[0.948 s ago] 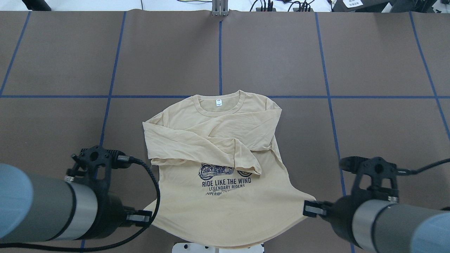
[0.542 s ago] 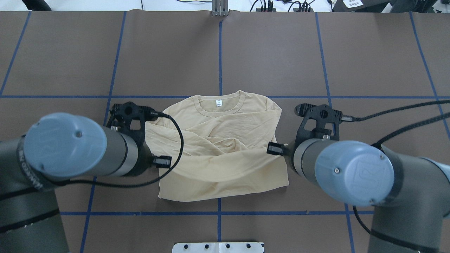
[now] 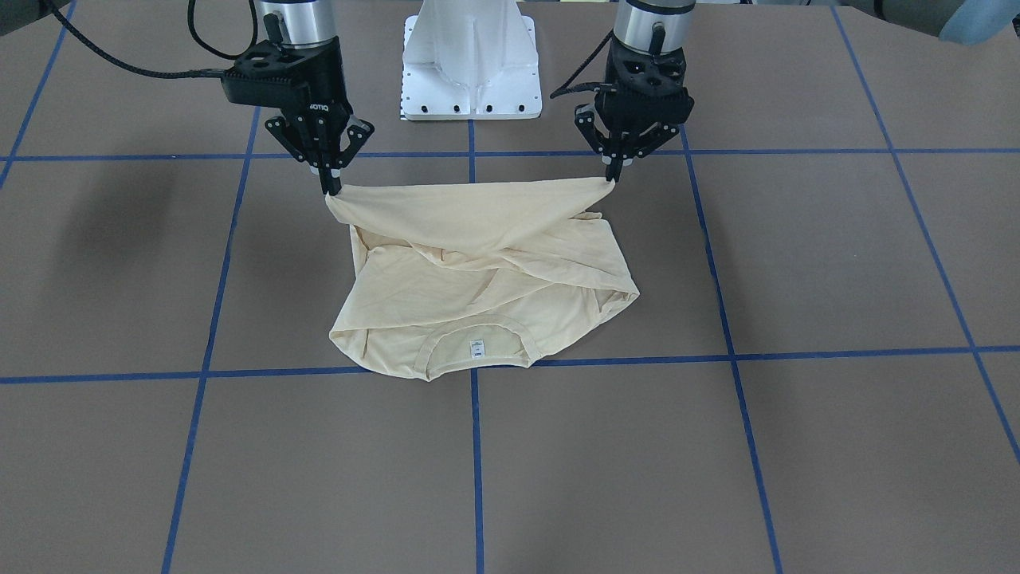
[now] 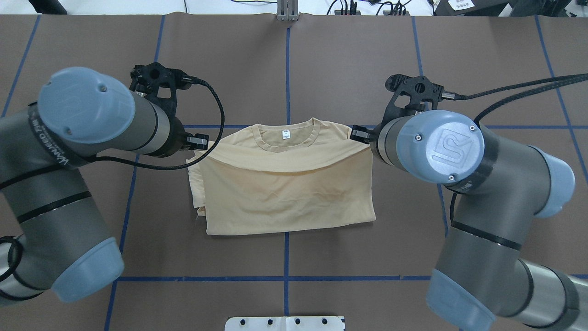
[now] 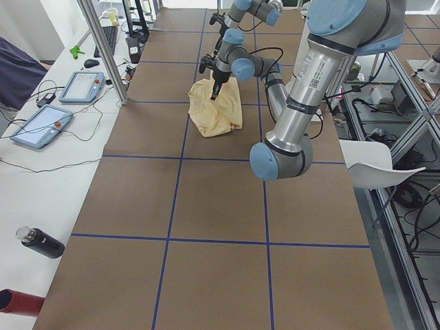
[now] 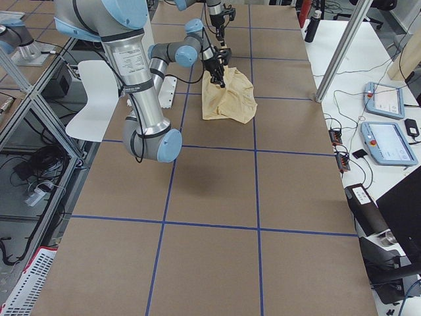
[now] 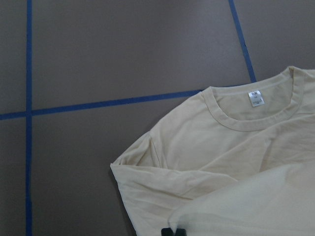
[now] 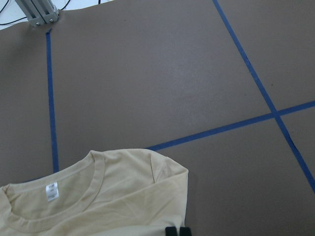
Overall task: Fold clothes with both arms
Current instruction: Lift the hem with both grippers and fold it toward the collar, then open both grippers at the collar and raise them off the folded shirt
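The clothes are a pale cream shirt (image 4: 285, 193) on the brown table, with its collar (image 4: 287, 138) and white neck tag on the far side from the robot. Its lower half is doubled over the folded sleeves, plain back side up. My left gripper (image 3: 613, 177) is shut on one hem corner. My right gripper (image 3: 329, 190) is shut on the other. The hem edge hangs stretched between them, lifted above the shirt (image 3: 478, 263). From overhead, both wrists hide the fingers. Each wrist view shows shut fingertips (image 7: 172, 231) (image 8: 177, 231) at the bottom edge, over the shoulders and collar.
The white pedestal base (image 3: 472, 56) stands at the robot's edge of the table. Blue tape lines (image 4: 287, 69) cross the brown mat. Beside the table, benches carry tablets (image 5: 81, 86) and bottles (image 5: 41, 242). A white chair (image 6: 92, 99) stands behind the robot.
Both grippers have carried the hem from the table's near edge away from the robot toward the collar. The lower half now covers the sleeves and the print.
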Robot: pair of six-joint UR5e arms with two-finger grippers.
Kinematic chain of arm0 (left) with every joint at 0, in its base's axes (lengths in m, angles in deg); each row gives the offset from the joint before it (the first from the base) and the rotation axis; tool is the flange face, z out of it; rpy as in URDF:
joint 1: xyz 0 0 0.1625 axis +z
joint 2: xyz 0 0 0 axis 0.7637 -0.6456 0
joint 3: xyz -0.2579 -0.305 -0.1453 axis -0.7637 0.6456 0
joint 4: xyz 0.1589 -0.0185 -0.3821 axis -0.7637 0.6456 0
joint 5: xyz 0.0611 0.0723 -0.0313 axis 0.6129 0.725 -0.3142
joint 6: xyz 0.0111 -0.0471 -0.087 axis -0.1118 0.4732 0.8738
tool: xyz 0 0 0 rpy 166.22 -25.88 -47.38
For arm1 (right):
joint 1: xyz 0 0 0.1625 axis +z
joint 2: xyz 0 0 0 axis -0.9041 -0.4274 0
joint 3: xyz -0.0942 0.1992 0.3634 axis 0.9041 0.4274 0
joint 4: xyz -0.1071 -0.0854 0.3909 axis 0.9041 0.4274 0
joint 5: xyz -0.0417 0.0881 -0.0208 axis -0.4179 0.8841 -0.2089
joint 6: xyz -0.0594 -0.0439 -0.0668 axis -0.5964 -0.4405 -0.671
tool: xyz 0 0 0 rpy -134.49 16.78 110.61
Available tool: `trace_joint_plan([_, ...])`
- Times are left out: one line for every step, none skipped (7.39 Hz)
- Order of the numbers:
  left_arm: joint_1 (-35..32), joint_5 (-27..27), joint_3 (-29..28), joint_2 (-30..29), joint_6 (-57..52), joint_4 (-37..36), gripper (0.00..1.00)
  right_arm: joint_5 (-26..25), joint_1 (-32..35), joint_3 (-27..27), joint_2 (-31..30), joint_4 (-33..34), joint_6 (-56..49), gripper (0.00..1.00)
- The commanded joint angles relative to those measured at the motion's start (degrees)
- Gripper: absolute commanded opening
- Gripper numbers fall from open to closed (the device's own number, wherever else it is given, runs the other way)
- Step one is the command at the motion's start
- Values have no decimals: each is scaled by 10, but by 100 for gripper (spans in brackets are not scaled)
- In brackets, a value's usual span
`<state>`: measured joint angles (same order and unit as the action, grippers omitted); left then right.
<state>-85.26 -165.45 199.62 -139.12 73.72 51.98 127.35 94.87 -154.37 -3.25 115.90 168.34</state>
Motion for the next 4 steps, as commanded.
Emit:
trace_joint_plan([-7, 28, -121, -8, -2, 102, 0, 0, 21, 155, 26, -123, -10, 0])
trace_joint_plan([-7, 28, -172, -13, -2, 142, 0, 0, 27, 214, 35, -184, -20, 0])
trace_joint_plan([-7, 31, -203, -15, -14, 175, 0, 0, 31, 258, 54, -197, -32, 0])
trace_joint_plan([-7, 46, -216, -15, -24, 185, 0, 0, 37, 275, 62, -197, -32, 0])
